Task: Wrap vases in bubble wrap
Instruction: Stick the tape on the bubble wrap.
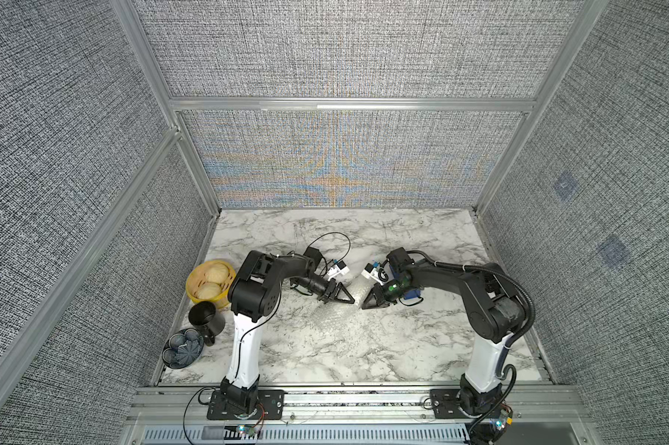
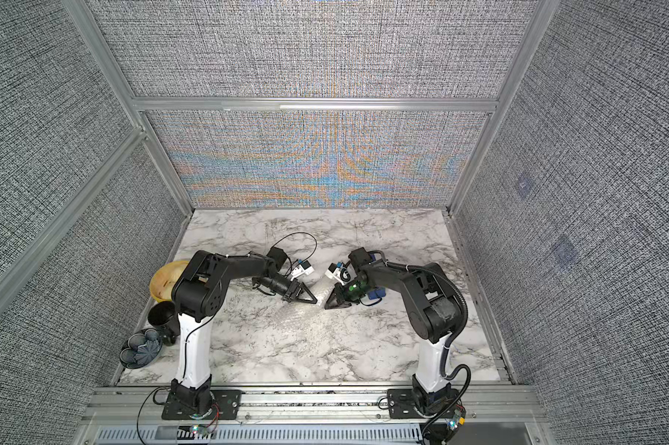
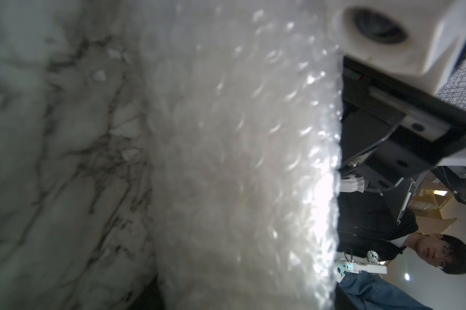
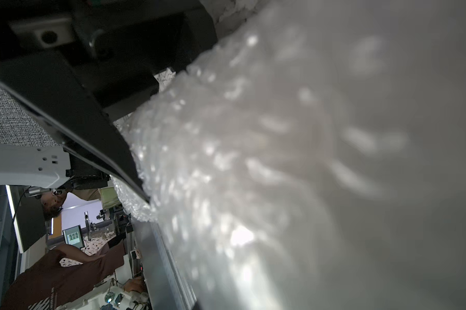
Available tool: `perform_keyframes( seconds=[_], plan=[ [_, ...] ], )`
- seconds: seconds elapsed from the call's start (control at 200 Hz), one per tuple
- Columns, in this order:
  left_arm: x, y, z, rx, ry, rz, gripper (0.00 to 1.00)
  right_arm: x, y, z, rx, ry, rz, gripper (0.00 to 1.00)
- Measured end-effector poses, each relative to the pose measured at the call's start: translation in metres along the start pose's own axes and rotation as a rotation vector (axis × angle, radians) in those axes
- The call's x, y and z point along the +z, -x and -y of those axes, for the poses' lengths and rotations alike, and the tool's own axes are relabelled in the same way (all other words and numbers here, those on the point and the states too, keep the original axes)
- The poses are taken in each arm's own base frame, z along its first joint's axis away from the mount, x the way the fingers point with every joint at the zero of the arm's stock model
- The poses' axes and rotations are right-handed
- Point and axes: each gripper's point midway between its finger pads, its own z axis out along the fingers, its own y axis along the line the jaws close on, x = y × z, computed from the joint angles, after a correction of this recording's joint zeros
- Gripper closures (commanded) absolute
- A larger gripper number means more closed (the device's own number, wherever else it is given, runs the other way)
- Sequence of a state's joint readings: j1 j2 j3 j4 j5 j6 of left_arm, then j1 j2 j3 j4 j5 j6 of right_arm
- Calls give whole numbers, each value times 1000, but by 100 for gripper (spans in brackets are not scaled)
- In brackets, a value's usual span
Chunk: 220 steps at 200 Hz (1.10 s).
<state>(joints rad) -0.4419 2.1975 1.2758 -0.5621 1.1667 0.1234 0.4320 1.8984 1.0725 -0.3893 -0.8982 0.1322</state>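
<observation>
L gripper (image 1: pixel 349 301): jaws fairly wide, tips in a raised bunch of bubble wrap (image 1: pixel 358 293); can't tell if it's gripping. R gripper (image 1: pixel 367 305): jaws closed, tip against the same bunch from the opp. side, close to L's tips. Rest of the sheet lies flat on the marble table (image 1: pixel 421 346), toward the front. Vase can't be made out under the wrap. Blue tape dispenser (image 1: pixel 412 294) sits just behind R gripper. Yellow bowl (image 1: pixel 194 287), black cup (image 1: pixel 206 316) and blue dish (image 1: pixel 182 348) line the table's left edge.
</observation>
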Motion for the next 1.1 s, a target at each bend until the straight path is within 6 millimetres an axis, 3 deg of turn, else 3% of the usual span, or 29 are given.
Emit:
perform_keyframes(
  seconds=[0.135, 0.29, 0.65, 0.976, 1.101],
  plan=[
    [0, 0, 0, 2, 1, 1, 40, -5, 3, 7, 51, -1, 38, 100],
    [0, 0, 0, 4, 1, 2, 40, -6, 4, 5, 71, 9, 46, 81],
    [0, 0, 0, 4, 1, 1, 40, -8, -16, -1, 84, 47, 31, 68],
    [-1, 1, 1, 7, 2, 4, 40, -5, 0, 8, 149, 13, 75, 57],
    [-1, 1, 2, 12, 2, 5, 40, -8, 6, 14, 185, -38, 105, 47]
  ],
)
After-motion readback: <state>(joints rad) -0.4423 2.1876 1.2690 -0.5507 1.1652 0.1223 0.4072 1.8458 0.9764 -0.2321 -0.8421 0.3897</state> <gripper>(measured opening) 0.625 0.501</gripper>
